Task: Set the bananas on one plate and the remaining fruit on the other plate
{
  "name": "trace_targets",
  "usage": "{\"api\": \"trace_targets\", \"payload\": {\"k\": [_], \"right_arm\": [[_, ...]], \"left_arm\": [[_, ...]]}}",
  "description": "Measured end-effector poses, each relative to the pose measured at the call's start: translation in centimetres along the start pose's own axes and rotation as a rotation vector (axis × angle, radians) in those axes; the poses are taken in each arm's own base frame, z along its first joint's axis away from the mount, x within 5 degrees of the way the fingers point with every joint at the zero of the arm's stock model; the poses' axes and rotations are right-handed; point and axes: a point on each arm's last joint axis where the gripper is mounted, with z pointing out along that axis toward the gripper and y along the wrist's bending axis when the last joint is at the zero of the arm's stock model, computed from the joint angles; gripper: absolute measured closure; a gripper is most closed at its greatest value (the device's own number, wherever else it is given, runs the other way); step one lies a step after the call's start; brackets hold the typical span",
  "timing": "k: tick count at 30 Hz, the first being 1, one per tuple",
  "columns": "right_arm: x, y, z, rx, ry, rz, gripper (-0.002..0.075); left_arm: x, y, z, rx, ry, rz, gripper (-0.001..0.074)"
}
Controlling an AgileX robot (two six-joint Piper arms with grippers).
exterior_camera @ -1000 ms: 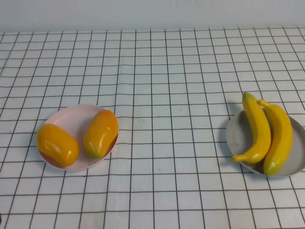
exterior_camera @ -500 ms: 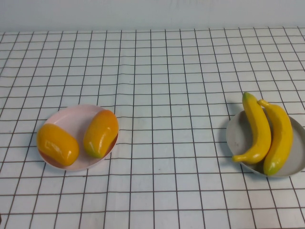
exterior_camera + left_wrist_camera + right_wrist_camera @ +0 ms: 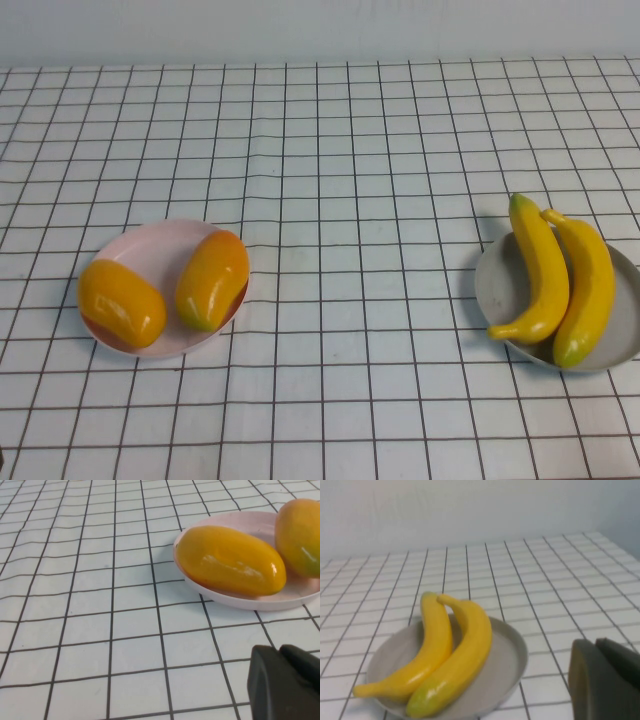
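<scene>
Two yellow bananas [image 3: 540, 270] [image 3: 588, 285] lie side by side on the grey plate [image 3: 497, 285] at the right. Two orange mango-like fruits [image 3: 121, 302] [image 3: 212, 278] lie on the pale pink plate [image 3: 150, 245] at the left. Neither gripper shows in the high view. In the left wrist view my left gripper [image 3: 281, 651] is shut and empty, low over the cloth, a short way from the pink plate [image 3: 240, 519] and the nearer mango [image 3: 230, 561]. In the right wrist view my right gripper [image 3: 595, 643] is shut and empty beside the grey plate [image 3: 507, 660] with the bananas [image 3: 465, 655].
A white cloth with a black grid [image 3: 340, 200] covers the table. A pale wall [image 3: 320, 30] runs along the far edge. Open cloth lies between the two plates.
</scene>
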Motion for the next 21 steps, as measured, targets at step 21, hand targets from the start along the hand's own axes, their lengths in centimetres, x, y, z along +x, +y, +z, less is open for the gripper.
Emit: {"api": "trace_targets", "payload": {"k": [21], "right_arm": [[1.5,0.1,-0.1,-0.006,0.161,0.054,0.0741]], "left_arm": [[0.0,0.0,0.0,0.000,0.000,0.000,0.0738]]}}
